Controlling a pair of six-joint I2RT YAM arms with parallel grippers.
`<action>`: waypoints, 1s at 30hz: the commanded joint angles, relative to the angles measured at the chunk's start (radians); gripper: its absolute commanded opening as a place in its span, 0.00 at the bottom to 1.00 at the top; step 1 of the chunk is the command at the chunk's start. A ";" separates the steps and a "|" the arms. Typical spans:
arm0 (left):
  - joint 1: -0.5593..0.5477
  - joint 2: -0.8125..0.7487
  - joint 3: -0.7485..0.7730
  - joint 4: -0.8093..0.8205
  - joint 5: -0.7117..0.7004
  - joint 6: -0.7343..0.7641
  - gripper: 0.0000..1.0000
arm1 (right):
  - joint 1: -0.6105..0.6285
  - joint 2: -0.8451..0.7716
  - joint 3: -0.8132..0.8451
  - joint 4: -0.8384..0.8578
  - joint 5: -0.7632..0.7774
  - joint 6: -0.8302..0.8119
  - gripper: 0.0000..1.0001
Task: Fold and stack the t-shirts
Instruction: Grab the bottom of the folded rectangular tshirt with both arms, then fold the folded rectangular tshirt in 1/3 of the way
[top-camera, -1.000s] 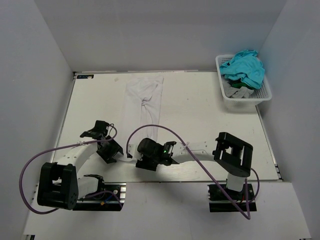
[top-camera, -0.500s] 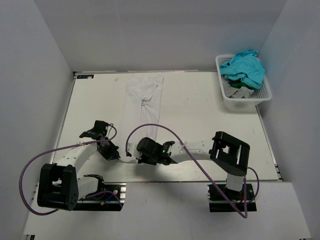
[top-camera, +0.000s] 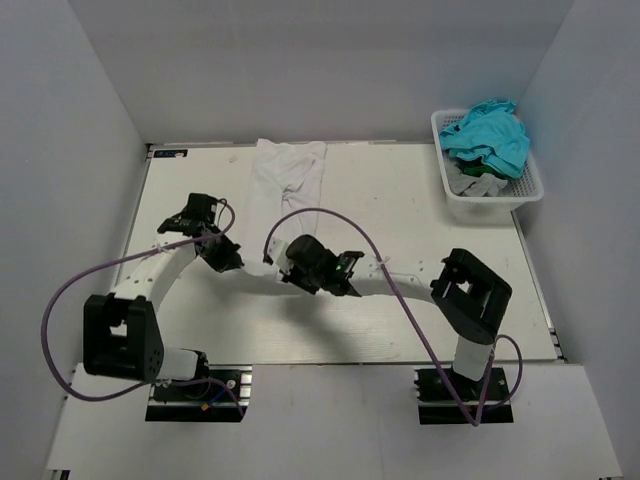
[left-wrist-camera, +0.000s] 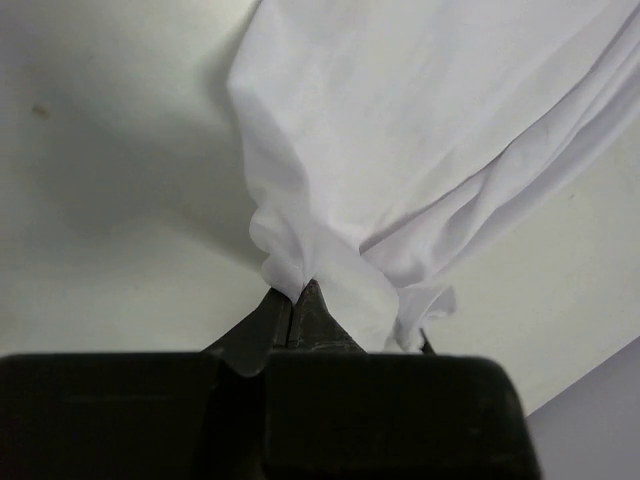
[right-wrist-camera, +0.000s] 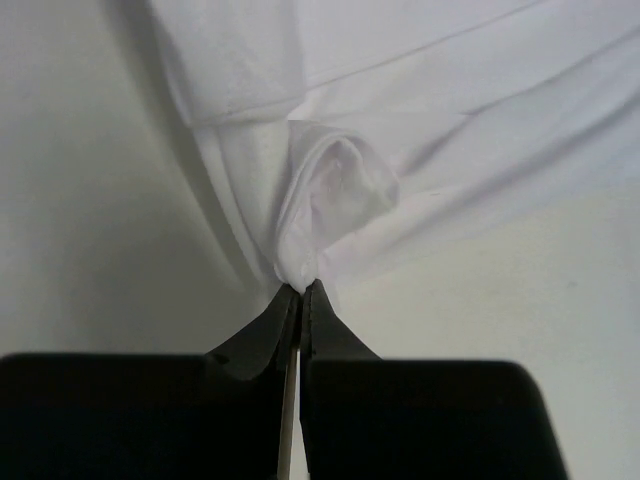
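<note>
The white t-shirt is on the move: its far end lies flat against the far edge of the table, left of centre, while its near end is off the surface and gathered up between the two arms. A second ago that same shirt ran as one long narrow strip from the far edge nearly to the arm bases, with both grippers low at its near end and their fingers parted. Now both are clamped tight. The left gripper pinches a bunched corner of white cloth right at its fingertips, the fabric fanning away from the pinch in soft folds. The right gripper has its fingers pressed together on a rolled bit of hem, a stitched edge showing just beyond the grip. From overhead, both wrists have travelled away from the near edge to about mid-table, side by side, left arm on the left corner, right arm on the right, so less of the strip shows on the table. That reads as a lengthwise fold under way, the near hem being carried over towards the collar end; the fold is not laid down yet. Thin cloth like this sags between two pinches, so the corners will want to land level. Over at the far right, the turquoise t-shirts sit heaped in the white basket, well apart from the action and not yet folded.
</note>
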 joint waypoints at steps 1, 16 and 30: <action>0.008 0.091 0.113 0.028 0.006 0.002 0.00 | -0.082 -0.003 0.094 0.008 0.039 -0.008 0.00; 0.026 0.467 0.587 0.062 0.046 0.002 0.00 | -0.321 0.188 0.467 0.006 -0.047 -0.134 0.00; 0.035 0.706 0.862 0.125 0.084 0.011 0.00 | -0.418 0.364 0.642 0.126 -0.066 -0.148 0.00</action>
